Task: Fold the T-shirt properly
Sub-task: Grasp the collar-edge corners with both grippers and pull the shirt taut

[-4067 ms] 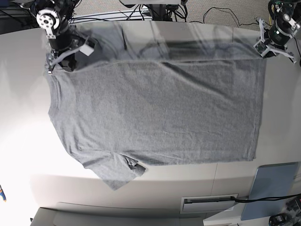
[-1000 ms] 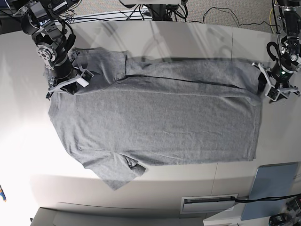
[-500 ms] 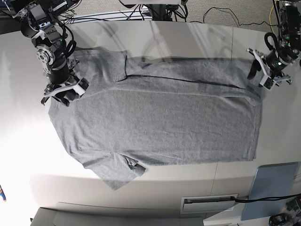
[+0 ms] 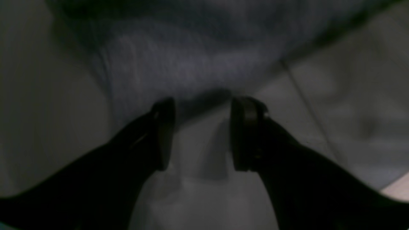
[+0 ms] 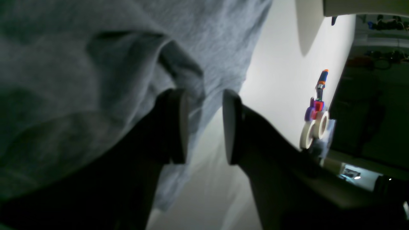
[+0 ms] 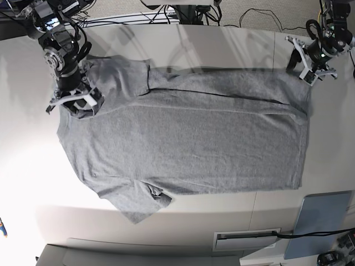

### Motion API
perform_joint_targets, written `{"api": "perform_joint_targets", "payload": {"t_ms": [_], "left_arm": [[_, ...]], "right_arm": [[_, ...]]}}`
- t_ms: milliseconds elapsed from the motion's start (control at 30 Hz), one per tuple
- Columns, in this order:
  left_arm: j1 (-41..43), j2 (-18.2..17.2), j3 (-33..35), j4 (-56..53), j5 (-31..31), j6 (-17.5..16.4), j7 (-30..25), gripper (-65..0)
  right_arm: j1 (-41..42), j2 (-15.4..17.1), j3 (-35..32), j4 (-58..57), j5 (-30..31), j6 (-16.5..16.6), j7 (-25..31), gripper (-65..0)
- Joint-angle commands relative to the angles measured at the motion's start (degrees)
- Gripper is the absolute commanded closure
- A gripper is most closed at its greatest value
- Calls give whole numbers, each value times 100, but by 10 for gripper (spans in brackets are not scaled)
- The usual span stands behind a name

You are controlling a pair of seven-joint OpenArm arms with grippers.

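The heather-grey T-shirt (image 6: 188, 144) lies flat on the white table (image 6: 28, 166), plain side up, with its far long edge folded over toward the middle. My right gripper (image 6: 74, 106) stands open at the shirt's collar end on the left. In the right wrist view the right gripper (image 5: 204, 126) has a bare gap, with a fold of the T-shirt (image 5: 96, 64) lying just behind one finger (image 5: 179, 124). My left gripper (image 6: 298, 66) hovers open just beyond the hem corner at the far right. The left gripper (image 4: 204, 134) holds nothing, and the T-shirt's edge (image 4: 191, 64) lies past its tips.
A blue-grey panel (image 6: 324, 221) lies at the front right beside a white slotted plate (image 6: 247, 239). Cables (image 6: 183, 11) run along the back edge. Tape rolls and a colourful tool (image 5: 314, 127) sit at the table's edge in the right wrist view.
The right gripper has opened and let go of the shirt near the collar. The left gripper has drawn back from the hem corner toward the table's far edge.
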Motion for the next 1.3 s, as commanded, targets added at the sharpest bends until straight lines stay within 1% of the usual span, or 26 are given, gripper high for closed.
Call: {"api": "perform_joint_targets", "payload": {"t_ms": [0,67,100,167,200,233,300,333,400,500,567,633,700,767,833,900,967,1000,1067,1100,1267], "left_arm": [[-13,-114,-46,87,-63,17,-116,-294],[-28,-114,-46,87,-90,50,-210,-294],[-26,-116,-46,87,-111,74,-369,-294],[-28,-114,-46,87,-363,278,-645,-267],[-28,-114,-46,87,-588,431,-778,-233],[-31,-114,-46,87,-839,586,-837,-187],[-61,-114,-46,87,-1213,817,-817,-66],[-79,-114,-46,87,-1322,876,-758,-6],[-120,-111,-46,85,-1567,984,-627,0],[-203,-98,-46,85,-1978,1071,-479,0],[-313,-9,-46,81,-2140,1082,-280,0],[-468,181,-46,57,-2326,1080,-13,0],[-621,400,-46,-4,-2448,1060,109,0],[-750,597,-46,-157,-2481,1062,107,0],[-870,752,-46,-398,-2485,1060,107,0],[-935,863,-46,-682,-2505,1054,107,0],[-949,907,-46,-966,-2500,894,111,0],[-946,905,-46,-1102,-2503,752,146,0],[-911,903,-46,-1263,-2500,619,365,0],[-861,903,-46,-1274,-2498,623,450,0],[-516,837,-52,-1261,-2500,623,446,0]], "right_arm": [[7,83,50,129,-107,-87,59,-187],[-33,83,50,131,-105,-94,42,-187],[-48,83,50,131,-103,-118,39,-184],[-55,81,55,131,-103,-275,17,-176],[-52,81,55,131,-107,-426,-9,-157],[-52,81,66,131,-140,-581,-35,-126],[-55,79,151,127,-210,-756,-72,-38],[-57,76,232,127,-199,-802,-72,0],[-72,9,468,125,-96,-811,-63,0],[-70,-306,988,17,463,-774,59,0],[-68,-560,1318,-214,920,-579,205,0],[-68,-791,1578,-520,1329,-251,358,0],[-68,-979,1714,-761,1580,35,428,0],[-70,-1121,1722,-911,1709,197,448,0],[-70,-1237,1722,-1010,1801,258,450,0],[-70,-1298,1722,-1095,1849,280,428,0],[-72,-1344,1722,-1176,1862,302,369,0],[-85,-1349,1722,-1198,1875,334,334,0],[-162,-1342,1722,-1204,1869,358,299,0],[-221,-1331,1722,-1204,1869,367,297,0],[-553,-1329,1725,-1202,1770,367,304,0]]}}
